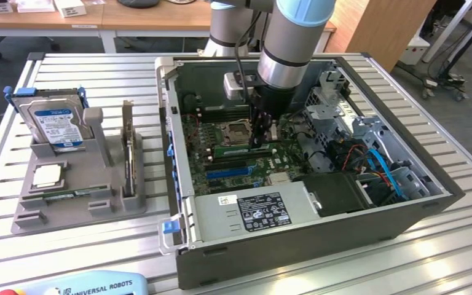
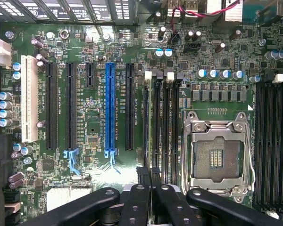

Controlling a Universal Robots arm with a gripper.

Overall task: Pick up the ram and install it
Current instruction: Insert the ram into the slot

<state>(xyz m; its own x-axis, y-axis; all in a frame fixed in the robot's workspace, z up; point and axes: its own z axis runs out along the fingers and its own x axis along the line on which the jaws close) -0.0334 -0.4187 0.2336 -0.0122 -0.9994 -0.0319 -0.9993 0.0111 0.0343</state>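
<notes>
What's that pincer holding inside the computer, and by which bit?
The pincer looks shut on the thin green memory stick, gripping its upper edge near one end, above the slots.

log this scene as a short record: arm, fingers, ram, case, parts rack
arm: reaching down into the open dark grey computer case
fingers: black fingers, shut, tips at the memory slots beside the silver-framed processor socket
ram: thin green circuit-board stick on edge at the tips, seemingly in a slot; gripped or just pressed, cannot tell
rack: grey plastic holder at the exterior view's left, outside the case, carrying a blue-labelled silver hard drive
</notes>
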